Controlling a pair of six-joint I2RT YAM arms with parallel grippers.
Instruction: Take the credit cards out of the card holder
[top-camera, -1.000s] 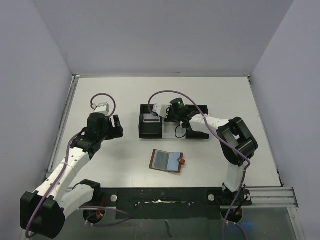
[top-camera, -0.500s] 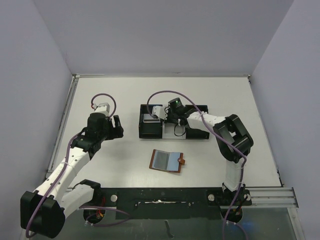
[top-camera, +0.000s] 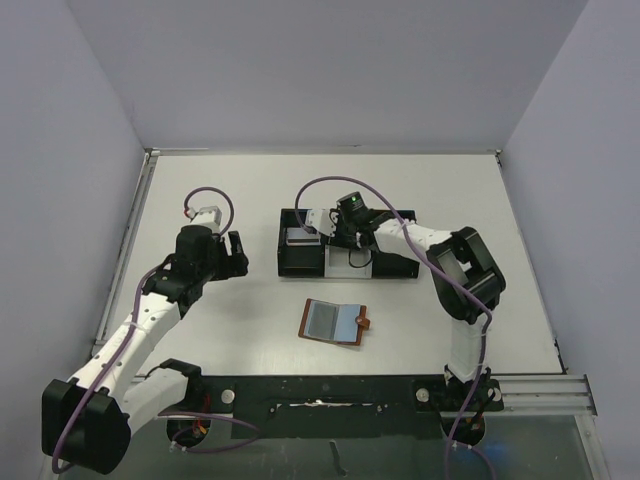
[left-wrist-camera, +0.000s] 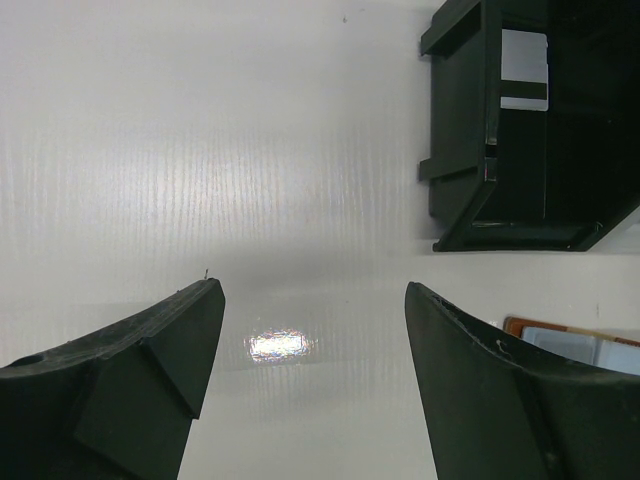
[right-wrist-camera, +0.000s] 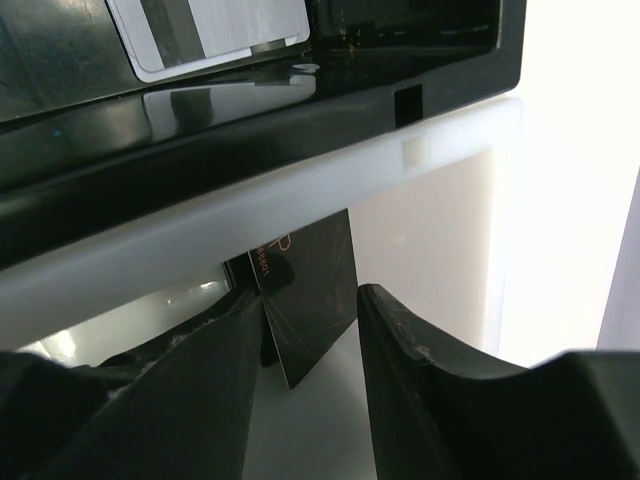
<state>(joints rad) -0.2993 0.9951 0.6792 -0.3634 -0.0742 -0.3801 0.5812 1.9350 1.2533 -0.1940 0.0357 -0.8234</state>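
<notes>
The card holder (top-camera: 335, 322) lies open on the table, brown with blue-grey pockets; its edge shows in the left wrist view (left-wrist-camera: 575, 340). My right gripper (top-camera: 345, 238) reaches down into the white middle compartment of the black-and-white tray (top-camera: 400, 270). In the right wrist view a black card (right-wrist-camera: 310, 300) stands on edge between the fingers of the right gripper (right-wrist-camera: 308, 300). It leans on the left finger, and its right edge reaches the right finger. A grey striped card (top-camera: 300, 237) lies in the tray's left black compartment. My left gripper (top-camera: 232, 252) is open and empty, left of the tray.
The tray's black left wall (left-wrist-camera: 455, 130) and the grey card (left-wrist-camera: 524, 68) show at the upper right of the left wrist view. The grey card also shows in the right wrist view (right-wrist-camera: 210, 30). Walls enclose the table on three sides.
My right gripper has shifted a little to the left over the tray, and its arm has swung with it. The left arm has barely moved.
</notes>
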